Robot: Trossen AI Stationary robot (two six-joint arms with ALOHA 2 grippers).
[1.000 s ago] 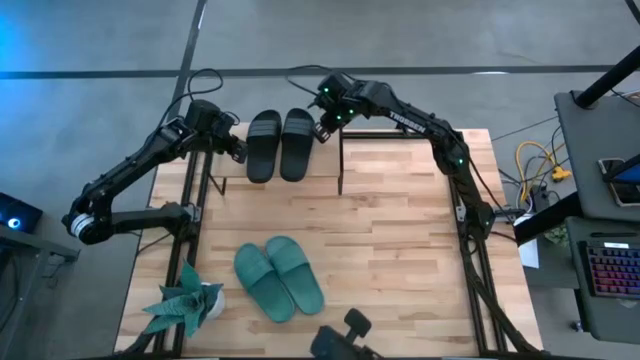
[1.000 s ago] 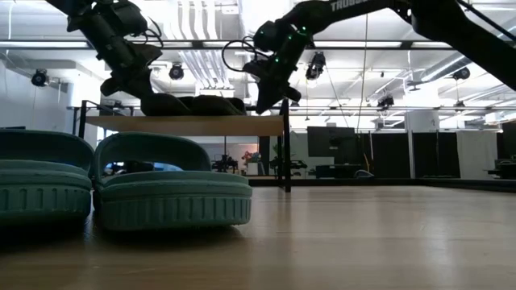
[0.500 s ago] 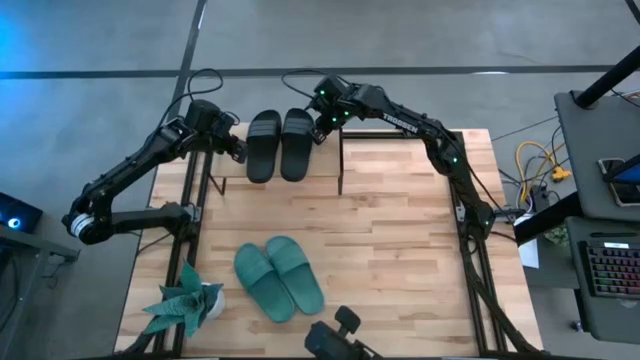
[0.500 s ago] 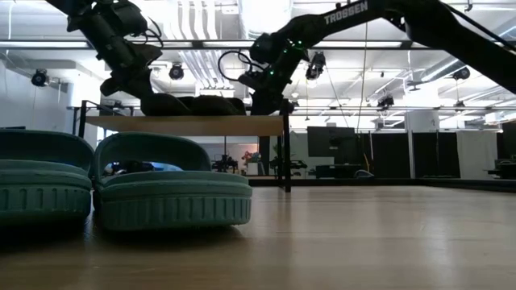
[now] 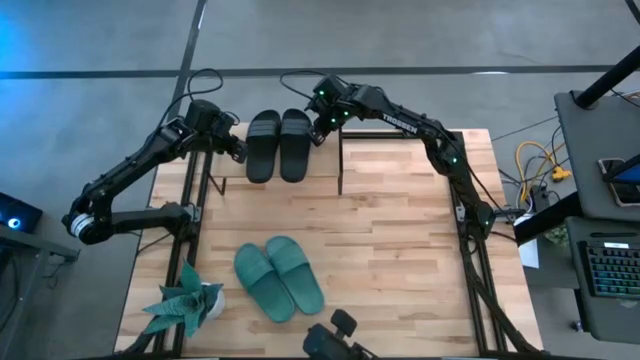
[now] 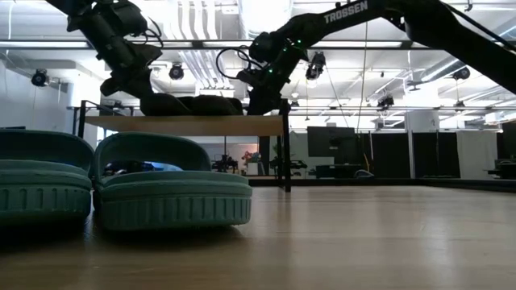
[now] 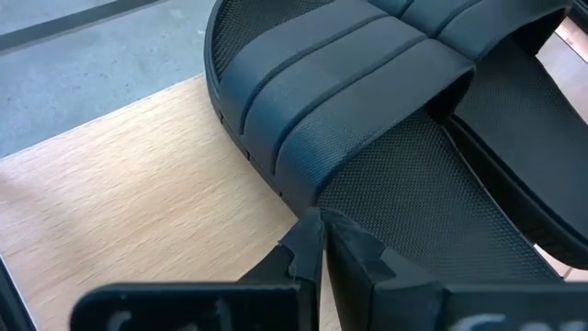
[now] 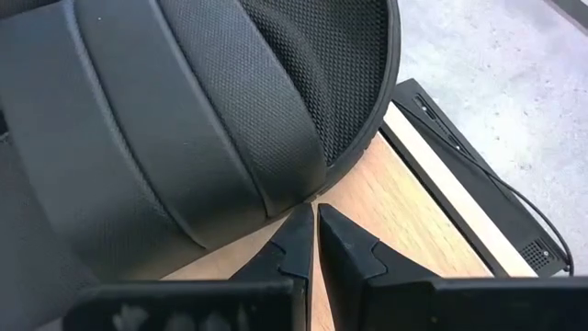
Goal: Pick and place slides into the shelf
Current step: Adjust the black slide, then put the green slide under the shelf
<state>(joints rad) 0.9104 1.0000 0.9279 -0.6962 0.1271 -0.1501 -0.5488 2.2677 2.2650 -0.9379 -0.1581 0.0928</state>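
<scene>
The big wooden table [image 5: 400,240] lies under me, and at its far edge stands the shelf [image 5: 275,185], a low rack with a light wood board on thin black legs. On its top board the black slides [image 5: 280,143] lie side by side, touching each other. The teal slides [image 5: 278,278] lie together on the table near its front edge, well apart from the shelf, with a green plant [image 5: 187,303] just beside them. My left gripper [image 5: 238,151] rests against the outer rim of one black slide, its fingers pressed together with nothing between them. My right gripper [image 5: 318,133] sits at the outer rim of the other black slide, its fingers pressed together too, holding nothing.
</scene>
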